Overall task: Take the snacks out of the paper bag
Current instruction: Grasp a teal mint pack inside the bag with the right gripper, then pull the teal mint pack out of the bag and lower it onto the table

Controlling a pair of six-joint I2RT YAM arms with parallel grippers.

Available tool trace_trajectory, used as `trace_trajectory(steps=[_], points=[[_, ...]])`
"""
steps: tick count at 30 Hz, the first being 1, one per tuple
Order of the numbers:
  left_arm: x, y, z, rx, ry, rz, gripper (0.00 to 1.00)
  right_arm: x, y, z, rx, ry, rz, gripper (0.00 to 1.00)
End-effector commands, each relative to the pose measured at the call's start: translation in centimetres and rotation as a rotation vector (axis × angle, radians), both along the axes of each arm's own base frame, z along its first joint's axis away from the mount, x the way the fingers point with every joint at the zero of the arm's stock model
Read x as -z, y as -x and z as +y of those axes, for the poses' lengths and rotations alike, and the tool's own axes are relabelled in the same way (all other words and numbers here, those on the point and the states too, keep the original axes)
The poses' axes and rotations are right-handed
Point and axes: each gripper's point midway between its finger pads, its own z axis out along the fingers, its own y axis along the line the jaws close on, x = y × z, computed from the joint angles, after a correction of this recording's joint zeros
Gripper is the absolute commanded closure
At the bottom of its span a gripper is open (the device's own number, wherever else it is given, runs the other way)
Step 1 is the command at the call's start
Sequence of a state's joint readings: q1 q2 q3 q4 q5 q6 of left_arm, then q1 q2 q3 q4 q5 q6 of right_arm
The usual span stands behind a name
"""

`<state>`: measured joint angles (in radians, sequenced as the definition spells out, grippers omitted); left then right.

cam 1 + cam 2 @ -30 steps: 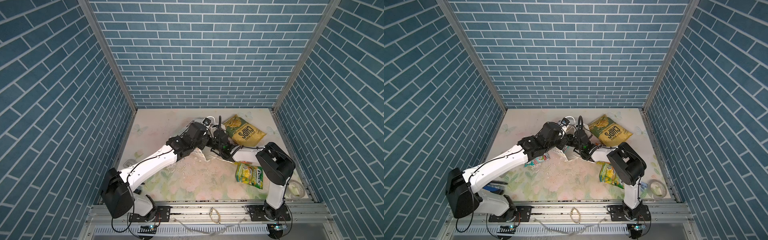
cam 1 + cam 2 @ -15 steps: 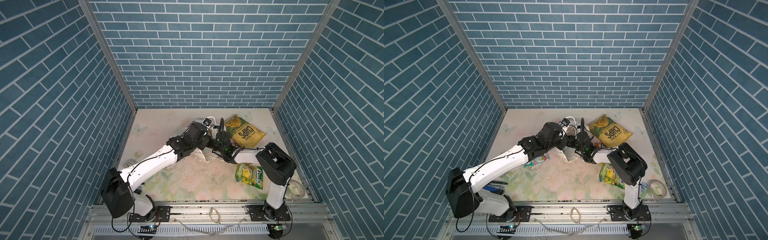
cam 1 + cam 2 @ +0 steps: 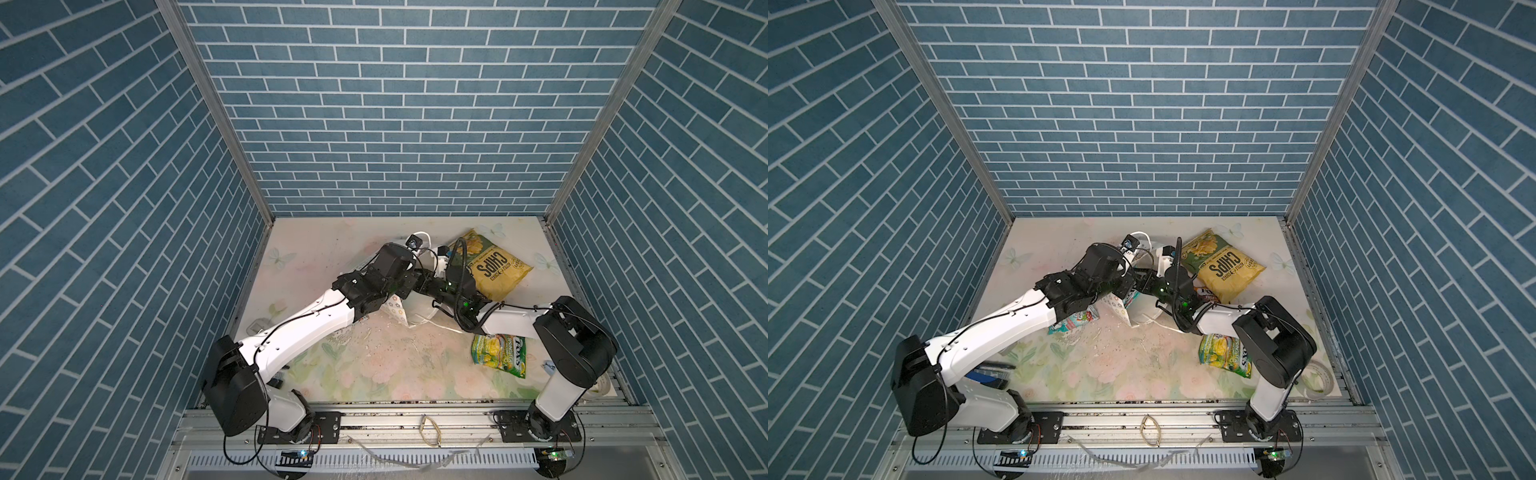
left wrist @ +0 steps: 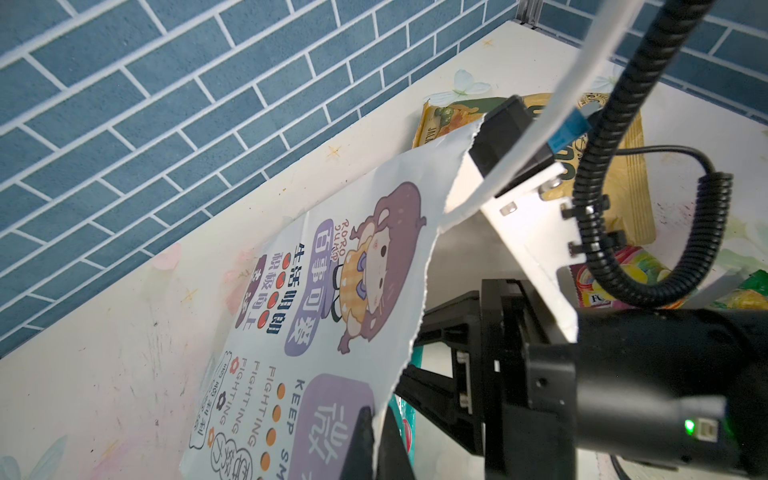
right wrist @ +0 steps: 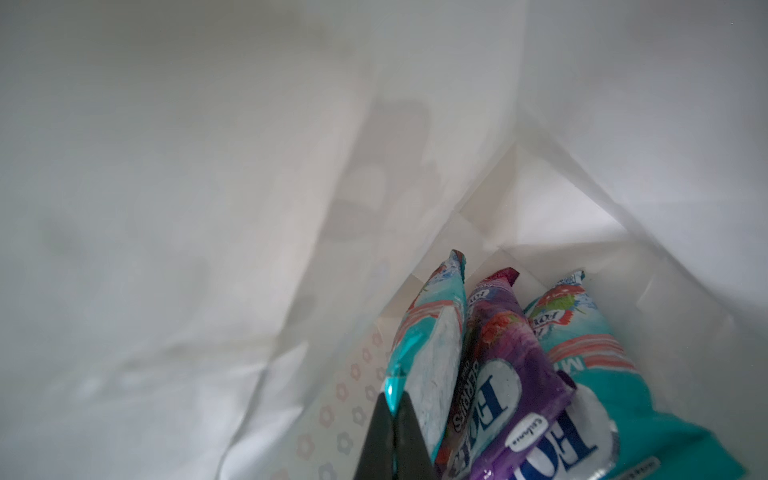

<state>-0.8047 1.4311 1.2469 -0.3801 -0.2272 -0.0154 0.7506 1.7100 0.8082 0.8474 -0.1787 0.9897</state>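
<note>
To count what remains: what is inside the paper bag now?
Inside the paper bag lie a teal pouch, pinched by the right gripper, a purple pouch and a second teal pouch. Anything beneath them is covered.

The white, flower-ringed paper bag (image 3: pixel 419 309) lies on its side mid-table with a purple pouch (image 5: pixel 511 361) inside between two teal pouches (image 5: pixel 582 332), one teal pouch (image 5: pixel 432 353) pinched by its edge in my right gripper (image 5: pixel 392 399), while the yellow CHIPS bag (image 3: pixel 494 266) and a green-yellow pouch (image 3: pixel 498 355) lie flat outside.
</note>
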Motion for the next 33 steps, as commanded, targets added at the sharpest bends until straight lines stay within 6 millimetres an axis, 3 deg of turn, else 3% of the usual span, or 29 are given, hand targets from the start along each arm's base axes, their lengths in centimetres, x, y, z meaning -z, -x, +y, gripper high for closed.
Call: trace_trajectory(steps=[1, 21, 33], points=[[-1.8, -0.2, 0.6, -0.023, 0.026, -0.02, 1.0, -3.0, -0.3, -1.3, 0.049, -0.043, -0.072, 1.0], [-2.9, -0.4, 0.7, -0.043, 0.068, -0.019, 1.0, -8.3, 4.1, -4.6, -0.006, 0.075, -0.233, 1.0], [-3.2, -0.3, 0.8, -0.047, 0.079, -0.021, 1.0, -15.9, 8.2, -8.4, -0.008, 0.143, -0.448, 1.0]])
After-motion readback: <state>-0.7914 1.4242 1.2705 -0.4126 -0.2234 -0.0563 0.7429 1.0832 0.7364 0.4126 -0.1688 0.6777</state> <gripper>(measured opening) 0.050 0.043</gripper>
